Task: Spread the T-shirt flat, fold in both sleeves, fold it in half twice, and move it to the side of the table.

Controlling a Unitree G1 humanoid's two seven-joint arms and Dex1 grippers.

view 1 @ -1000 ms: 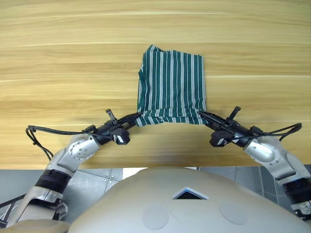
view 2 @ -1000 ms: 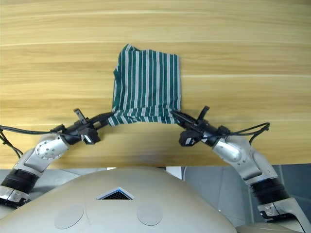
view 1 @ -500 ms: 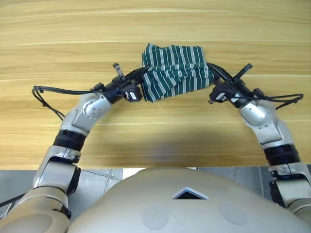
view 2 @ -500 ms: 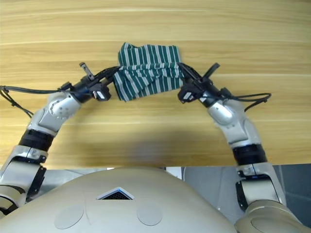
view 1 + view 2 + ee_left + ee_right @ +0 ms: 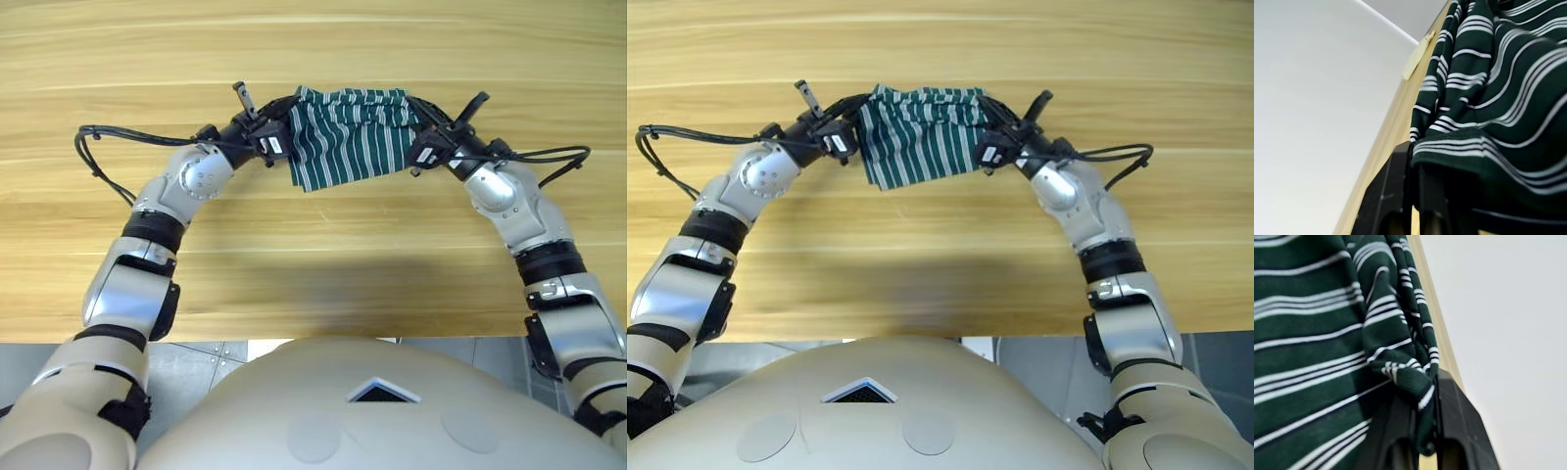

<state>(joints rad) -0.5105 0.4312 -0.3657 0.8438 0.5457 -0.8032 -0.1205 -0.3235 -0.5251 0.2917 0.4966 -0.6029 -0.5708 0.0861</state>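
1. Nearest, a bare band of the wooden table, between the robot and the cloth.
2. Above that band, both arms stretched well forward and bowed outward at the elbows, wrists turned in to face each other across the cloth; much the same pose on each side.
3. On the left, the left gripper clamped on one end of the T-shirt; from its own wrist, dark fingers closed tight over a bunched ribbed hem.
4. On the right, the right gripper clamped the same way on the other end; fingers pressed together on a gathered hem corner.
5. Between the two, the T-shirt at mid-table toward the far side, doubled over, long axis running left to right from one gripper to the other, neither arm the nearer. Held edge about level with the cloth's far edge; loose striped fold sagging back toward the robot, lowest at its left corner. Impossible to tell whether that fold rests on the wood.
6. Likely step: one of the half folds. Probably called for next: lowering both ends together onto the far edge, kept level so the layers meet squarely.
7. Farthest, more bare table beyond the cloth.
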